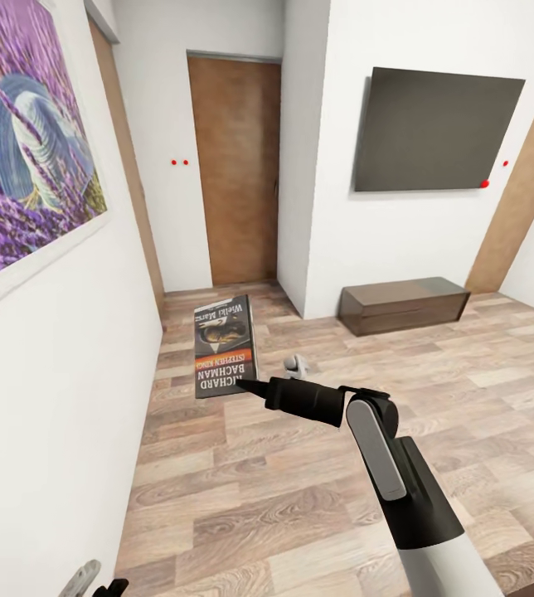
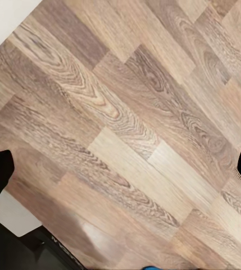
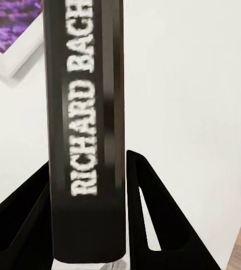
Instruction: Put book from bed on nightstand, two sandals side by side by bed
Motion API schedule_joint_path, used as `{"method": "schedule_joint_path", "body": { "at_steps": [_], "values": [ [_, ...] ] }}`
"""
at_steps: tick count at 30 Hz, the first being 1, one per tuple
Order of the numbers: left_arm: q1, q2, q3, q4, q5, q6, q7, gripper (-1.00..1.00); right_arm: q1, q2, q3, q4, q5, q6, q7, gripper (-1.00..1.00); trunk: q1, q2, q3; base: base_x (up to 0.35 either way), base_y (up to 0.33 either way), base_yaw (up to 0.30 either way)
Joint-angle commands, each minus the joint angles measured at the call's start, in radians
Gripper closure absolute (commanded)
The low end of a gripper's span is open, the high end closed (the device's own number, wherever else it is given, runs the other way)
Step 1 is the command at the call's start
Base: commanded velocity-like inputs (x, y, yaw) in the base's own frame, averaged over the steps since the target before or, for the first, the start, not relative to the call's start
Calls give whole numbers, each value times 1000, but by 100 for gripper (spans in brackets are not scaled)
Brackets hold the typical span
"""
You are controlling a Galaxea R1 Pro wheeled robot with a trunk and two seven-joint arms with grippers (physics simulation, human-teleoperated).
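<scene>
My right gripper (image 1: 249, 385) is clamped on the book (image 1: 224, 346), carried above the floor (image 1: 317, 497). Left gripper (image 2: 120, 169) is spread, holding nothing. I judge nightstand placement and 2 sandals remain.

book (image 3: 86, 112): top end cut off, lettering blurred | painting (image 1: 26, 141): cropped at frame edge

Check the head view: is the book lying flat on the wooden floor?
No: the book is held up in the air, gripped at its lower edge by the right gripper, above the floor.
</scene>
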Motion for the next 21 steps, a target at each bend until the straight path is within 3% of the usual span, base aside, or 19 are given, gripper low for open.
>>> {"method": "schedule_joint_path", "body": {
  "at_steps": [1,8,21],
  "values": [
    [0,1,-1,-2,5,1,6,-100,-1,0,-2,0,0,5,7,100,1,-1,-1,314,0,1],
    [0,1,-1,-2,5,1,6,-100,-1,0,-3,-3,-1,7,9,100,1,-1,-1,315,33,0],
    [0,1,-1,-2,5,1,6,-100,-1,0,-3,-5,-1,7,12,100,1,-1,-1,316,131,0]
  ]
}}
